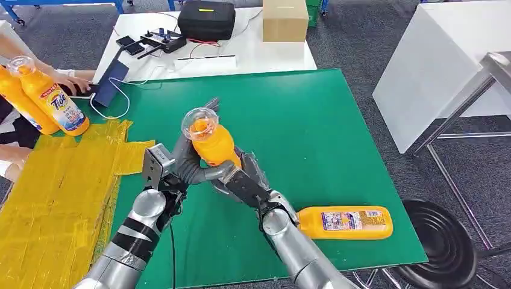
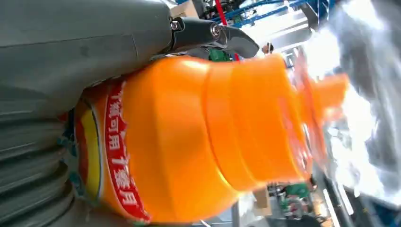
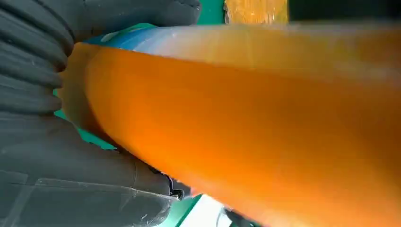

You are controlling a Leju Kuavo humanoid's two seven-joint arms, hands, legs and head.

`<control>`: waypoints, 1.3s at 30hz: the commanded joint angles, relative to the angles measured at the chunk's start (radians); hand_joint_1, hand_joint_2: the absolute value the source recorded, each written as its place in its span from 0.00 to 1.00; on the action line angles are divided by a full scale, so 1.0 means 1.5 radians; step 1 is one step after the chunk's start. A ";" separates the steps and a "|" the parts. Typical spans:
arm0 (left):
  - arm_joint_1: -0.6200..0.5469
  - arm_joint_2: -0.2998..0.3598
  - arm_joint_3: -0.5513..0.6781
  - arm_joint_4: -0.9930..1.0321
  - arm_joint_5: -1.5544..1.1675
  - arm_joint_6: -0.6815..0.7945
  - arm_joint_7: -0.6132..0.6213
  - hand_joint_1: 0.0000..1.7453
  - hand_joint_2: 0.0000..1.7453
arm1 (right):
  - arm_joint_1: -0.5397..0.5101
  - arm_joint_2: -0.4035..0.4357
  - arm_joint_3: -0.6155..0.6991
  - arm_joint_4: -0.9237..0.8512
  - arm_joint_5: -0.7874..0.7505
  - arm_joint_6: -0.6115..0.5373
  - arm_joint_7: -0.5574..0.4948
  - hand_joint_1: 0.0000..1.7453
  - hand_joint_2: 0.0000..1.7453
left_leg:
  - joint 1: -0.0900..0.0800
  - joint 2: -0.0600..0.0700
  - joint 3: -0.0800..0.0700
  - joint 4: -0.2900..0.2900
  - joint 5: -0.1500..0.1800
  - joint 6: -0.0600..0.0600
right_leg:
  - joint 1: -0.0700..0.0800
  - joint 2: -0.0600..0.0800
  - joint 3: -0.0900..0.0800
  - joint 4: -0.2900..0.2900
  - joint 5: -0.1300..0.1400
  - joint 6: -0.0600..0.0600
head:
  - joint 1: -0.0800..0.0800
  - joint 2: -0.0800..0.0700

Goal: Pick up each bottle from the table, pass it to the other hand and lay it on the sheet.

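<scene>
Head view: an orange bottle (image 1: 212, 141) is standing upright above the middle of the green tabletop (image 1: 313, 138), clear cap up, with both hands on it. The left hand (image 1: 181, 165) is wrapping its dark fingers (image 1: 199, 171) round the upper body from about 8 o'clock, while the right hand (image 1: 244, 177) is pressing in from about 5 o'clock. Both sets of fingers are closing on the bottle.

A second bottle (image 1: 344, 222) is lying on its side at 4 o'clock of the held one, just beside the right forearm, near the tabletop's front edge. The yellow sheet (image 1: 60, 186) is spreading at 9 o'clock, along the tabletop's left side. At 10 o'clock a person's hand (image 1: 69, 81) is resting near two upright orange Tide bottles (image 1: 51, 96). Beyond, at 12 o'clock, a white table (image 1: 253, 51) is carrying a black case (image 1: 206, 19) and a cardboard box (image 1: 285, 19).

Left wrist view: the orange bottle (image 2: 203, 137) is sitting tight against the grey thumb (image 2: 85, 45), a dark finger (image 2: 217, 35) curling over its shoulder.

Right wrist view: the bottle's orange side (image 3: 246, 127) is lying pressed between the grey fingers (image 3: 80, 189), the green tabletop peeking behind.
</scene>
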 commanded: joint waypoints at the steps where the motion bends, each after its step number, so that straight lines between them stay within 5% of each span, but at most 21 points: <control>1: -0.024 0.000 0.004 0.057 0.026 -0.004 0.005 0.00 1.00 | -0.013 -0.011 0.101 0.000 0.018 -0.019 0.018 1.00 1.00 | 0.000 -0.001 0.002 0.000 -0.001 -0.001 | 0.000 0.000 0.002 0.000 -0.001 0.000 | 0.000 0.000; 6: -0.024 -0.001 0.008 0.057 0.028 -0.002 0.005 0.04 1.00 | -0.012 -0.012 0.103 -0.001 0.013 -0.017 0.018 1.00 1.00 | 0.000 -0.001 0.001 0.000 0.000 0.000 | 0.000 0.000 0.001 0.000 0.000 0.000 | 0.000 0.000; 8: -0.023 -0.002 0.016 0.058 0.037 -0.001 0.006 0.46 1.00 | -0.012 -0.013 0.103 0.001 0.004 -0.011 0.017 1.00 1.00 | 0.001 -0.002 0.003 0.001 -0.002 -0.001 | 0.001 0.000 0.004 0.000 -0.002 0.000 | 0.000 0.000; 9: -0.022 -0.005 0.025 0.057 0.046 0.001 0.004 1.00 1.00 | -0.013 -0.014 0.105 0.002 0.001 -0.008 0.017 1.00 1.00 | 0.001 -0.002 0.003 0.000 -0.001 -0.001 | 0.001 0.000 0.003 0.000 -0.001 0.000 | 0.000 0.000; 24: -0.006 -0.007 0.104 0.021 0.109 0.040 0.003 1.00 1.00 | 0.014 -0.034 0.124 -0.051 -0.031 -0.010 0.015 1.00 1.00 | 0.001 -0.003 0.003 0.000 -0.001 -0.001 | 0.001 -0.001 0.004 0.000 -0.001 0.000 | 0.000 0.000; 25: -0.003 -0.006 0.106 0.018 0.100 0.055 0.001 1.00 1.00 | 0.022 -0.037 0.123 -0.068 -0.033 -0.013 0.014 0.85 1.00 | 0.001 -0.001 0.002 0.000 -0.001 0.000 | 0.001 -0.001 0.002 -0.001 -0.001 0.000 | 0.000 0.000; 26: -0.001 -0.005 0.108 0.016 0.091 0.067 0.001 1.00 1.00 | 0.031 -0.040 0.120 -0.087 -0.035 -0.020 0.013 0.14 1.00 | 0.001 -0.002 0.003 0.000 -0.001 -0.001 | 0.001 -0.001 0.004 -0.001 -0.001 0.000 | 0.000 0.000; 27: 0.003 -0.002 0.111 0.013 0.081 0.084 0.002 1.00 1.00 | 0.042 -0.045 0.119 -0.114 -0.035 -0.026 0.010 0.00 1.00 | 0.001 -0.002 0.002 0.000 -0.001 0.000 | 0.000 -0.001 0.002 0.000 -0.001 0.000 | 0.000 0.000; 33: 0.007 0.001 0.121 0.010 0.061 0.117 0.001 1.00 1.00 | 0.060 -0.056 0.116 -0.164 -0.042 -0.030 0.009 0.00 1.00 | 0.001 -0.002 0.002 0.000 -0.001 -0.001 | 0.001 -0.001 0.003 0.000 -0.001 0.000 | 0.000 0.000; 34: 0.010 0.004 0.126 0.010 0.057 0.124 0.002 1.00 1.00 | 0.069 -0.064 0.116 -0.188 -0.043 -0.031 0.008 0.00 0.00 | 0.001 -0.002 0.001 0.000 -0.001 0.000 | 0.001 -0.001 0.002 0.000 -0.001 0.000 | 0.000 0.000; 39: 0.020 0.017 0.134 0.004 -0.100 0.299 -0.010 1.00 1.00 | 0.106 -0.088 0.105 -0.271 -0.047 -0.037 0.012 0.00 0.00 | 0.001 -0.002 0.003 0.000 -0.001 -0.001 | 0.001 -0.001 0.004 -0.001 -0.001 0.000 | 0.000 0.000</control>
